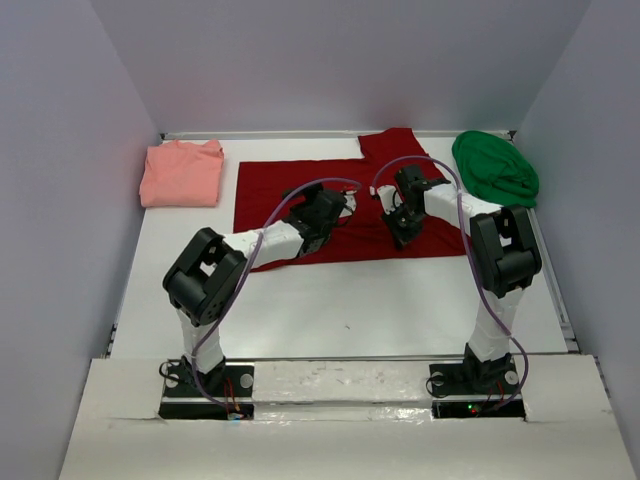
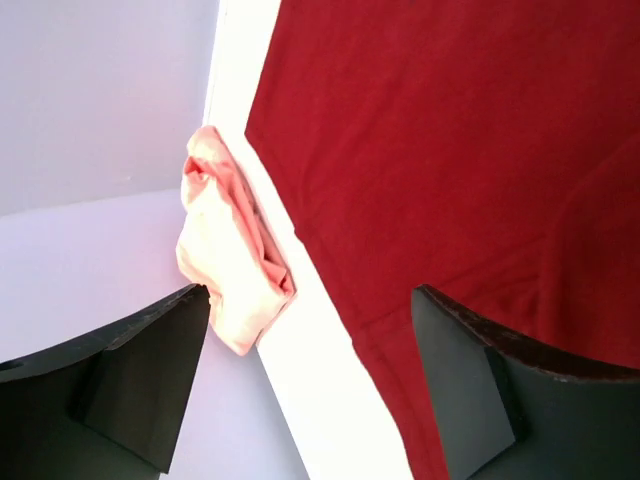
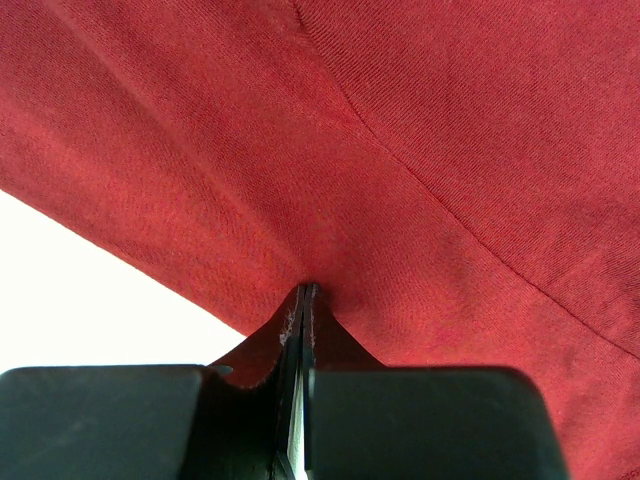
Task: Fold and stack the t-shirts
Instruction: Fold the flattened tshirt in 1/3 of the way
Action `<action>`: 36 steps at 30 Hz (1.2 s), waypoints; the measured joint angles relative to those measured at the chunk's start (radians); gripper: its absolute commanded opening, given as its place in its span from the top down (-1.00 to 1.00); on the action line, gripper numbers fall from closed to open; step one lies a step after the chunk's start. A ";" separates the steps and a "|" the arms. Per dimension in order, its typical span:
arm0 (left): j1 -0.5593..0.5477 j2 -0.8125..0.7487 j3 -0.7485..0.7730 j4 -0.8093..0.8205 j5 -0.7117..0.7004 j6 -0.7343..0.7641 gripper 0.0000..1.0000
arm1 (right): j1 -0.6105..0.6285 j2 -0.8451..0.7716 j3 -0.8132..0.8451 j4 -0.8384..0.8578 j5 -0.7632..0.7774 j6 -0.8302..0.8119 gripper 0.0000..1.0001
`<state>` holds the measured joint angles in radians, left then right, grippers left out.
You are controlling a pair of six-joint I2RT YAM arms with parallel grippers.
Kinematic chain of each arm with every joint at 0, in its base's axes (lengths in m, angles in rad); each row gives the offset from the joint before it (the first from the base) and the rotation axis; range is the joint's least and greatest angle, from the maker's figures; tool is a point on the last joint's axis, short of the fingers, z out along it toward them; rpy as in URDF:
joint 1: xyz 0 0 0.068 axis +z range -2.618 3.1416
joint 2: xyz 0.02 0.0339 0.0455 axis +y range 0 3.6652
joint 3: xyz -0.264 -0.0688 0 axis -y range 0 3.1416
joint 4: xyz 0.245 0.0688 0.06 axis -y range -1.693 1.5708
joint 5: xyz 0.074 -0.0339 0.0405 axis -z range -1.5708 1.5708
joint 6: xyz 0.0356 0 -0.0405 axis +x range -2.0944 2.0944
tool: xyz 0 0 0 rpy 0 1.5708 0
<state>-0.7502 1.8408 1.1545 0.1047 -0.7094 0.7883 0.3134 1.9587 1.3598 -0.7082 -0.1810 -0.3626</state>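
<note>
The dark red t-shirt point(image 1: 300, 195) lies spread across the middle of the table, one sleeve pointing to the back. My left gripper point(image 1: 340, 208) hovers over it, open and holding nothing; in the left wrist view the shirt's hem point(image 2: 450, 150) and a strip of bare table show between the left gripper's point(image 2: 310, 292) jaws. My right gripper point(image 1: 402, 236) is shut, pinching a fold of the red cloth point(image 3: 420, 150) at the right gripper's point(image 3: 305, 290) tips, with creases running out from the pinch. The salmon-pink t-shirt point(image 1: 182, 173) point(image 2: 230, 260) lies folded at the back left. The green t-shirt point(image 1: 495, 168) is bunched at the back right.
The white table point(image 1: 350, 310) is walled in by pale panels at the left, back and right. Both arm bases stand on the near ledge point(image 1: 340, 385). Purple cables loop above each arm.
</note>
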 measured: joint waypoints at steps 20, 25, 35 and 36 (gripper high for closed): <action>0.584 -0.162 0.057 -0.462 0.717 -0.334 0.21 | 0.000 0.002 0.001 -0.002 0.000 0.000 1.00; 0.618 -0.161 0.057 -0.537 0.855 -0.341 0.37 | 0.000 0.005 0.007 -0.008 0.000 0.000 1.00; 0.718 -0.124 0.057 -0.616 1.015 -0.314 0.38 | 0.000 0.005 0.007 -0.009 0.000 0.000 1.00; 0.726 -0.119 0.057 -0.618 1.019 -0.314 0.39 | 0.000 0.005 0.007 -0.009 0.000 0.000 1.00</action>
<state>-0.0246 1.7218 1.2118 -0.5133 0.3099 0.4744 0.3134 1.9640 1.3670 -0.7170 -0.1810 -0.3622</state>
